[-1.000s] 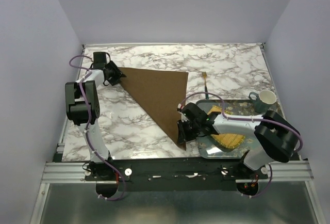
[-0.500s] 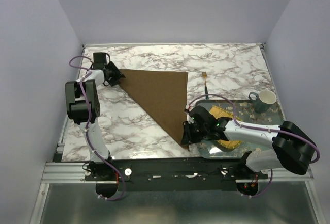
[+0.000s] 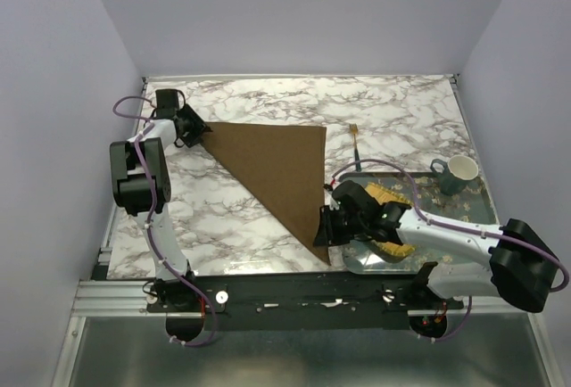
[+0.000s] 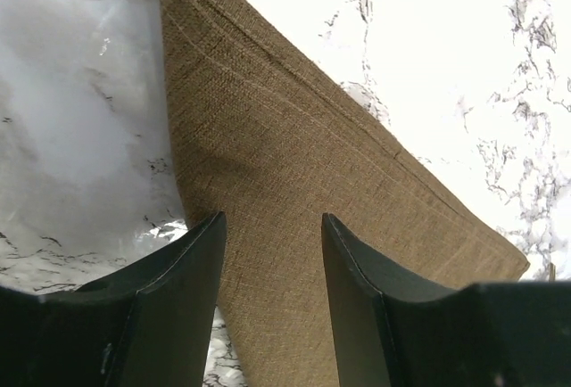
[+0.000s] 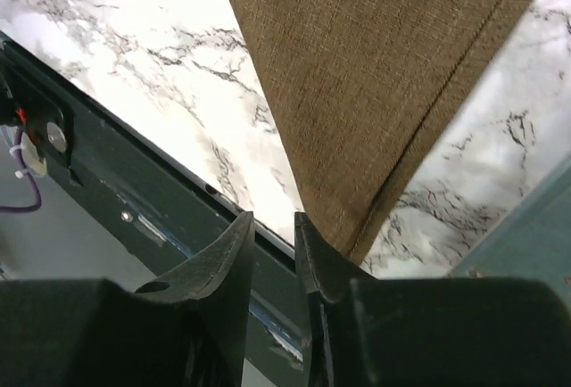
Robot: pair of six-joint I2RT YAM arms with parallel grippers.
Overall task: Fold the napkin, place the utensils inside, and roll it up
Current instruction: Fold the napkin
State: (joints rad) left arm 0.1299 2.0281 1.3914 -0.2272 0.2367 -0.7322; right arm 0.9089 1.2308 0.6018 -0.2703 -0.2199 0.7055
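The dark brown napkin [image 3: 277,168] lies flat on the marble, folded into a triangle. Its long point reaches the table's near edge. My left gripper [image 3: 198,130] hovers at the far-left corner, and in the left wrist view the left gripper [image 4: 272,219] is open with the napkin [image 4: 312,155] lying below the gap. My right gripper [image 3: 323,231] sits at the near point. The right wrist view shows the right gripper [image 5: 274,219] slightly open with nothing between the fingers; the napkin [image 5: 375,75] tip lies just right of them. The fork [image 3: 356,140] lies just right of the napkin's right corner.
A grey tray [image 3: 464,218] at the right holds a yellow woven mat [image 3: 393,226] under my right arm. A mug [image 3: 457,173] stands at the tray's far corner. The dark frame rail [image 5: 134,200] runs just beyond the table's near edge.
My right arm has risen and moved to the right, and its jaws have parted a little off the napkin's near point, which now lies flat. The left gripper drew slightly left.
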